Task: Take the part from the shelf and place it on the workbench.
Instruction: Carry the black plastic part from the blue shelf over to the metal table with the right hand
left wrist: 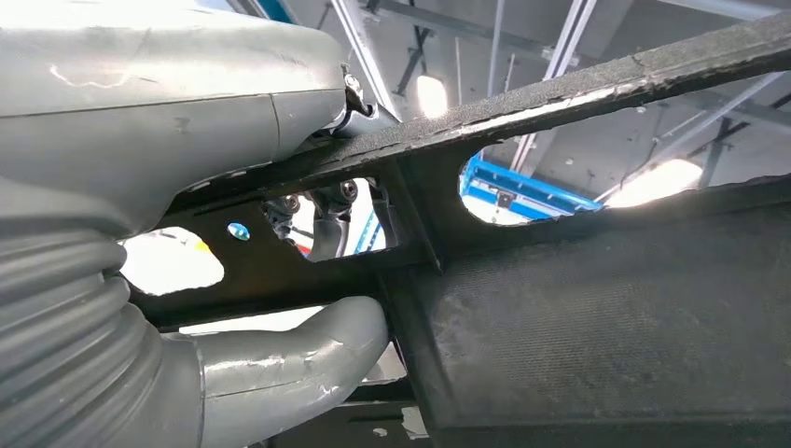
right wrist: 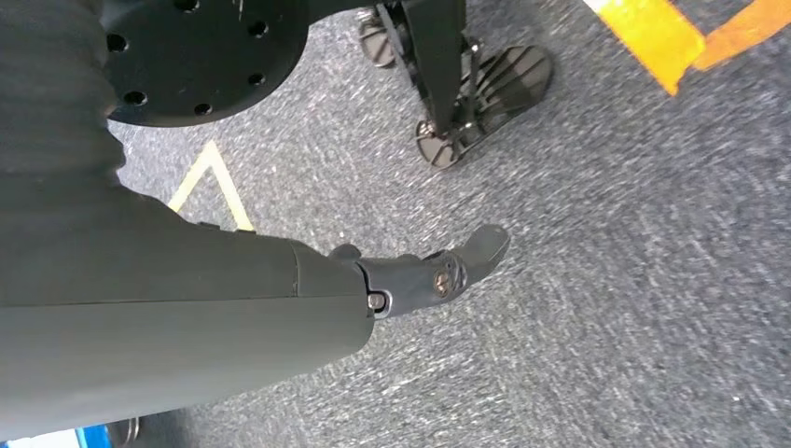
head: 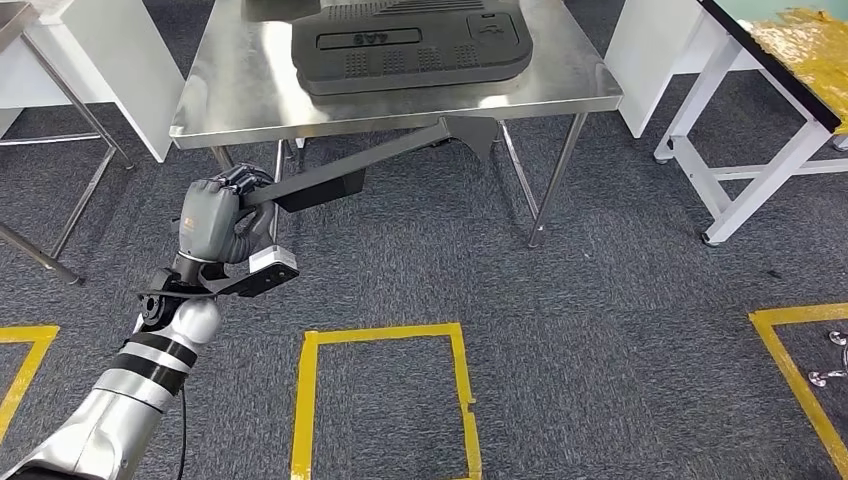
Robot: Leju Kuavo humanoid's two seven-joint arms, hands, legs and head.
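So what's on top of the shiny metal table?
A big dark molded panel lies flat on the metal table. The tabletop beneath it is bare metal. The long black part in the left robot hand hangs below the table's edge.

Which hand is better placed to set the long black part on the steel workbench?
Left. The left hand already grips the long black part, which reaches under the front edge of the steel workbench. The right hand hangs over the carpet, holding nothing.

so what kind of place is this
Probably a factory or workshop cell: a stainless steel workbench holding a dark moulded panel, yellow floor tape marking bays on grey carpet, and the left hand gripping a long black part.
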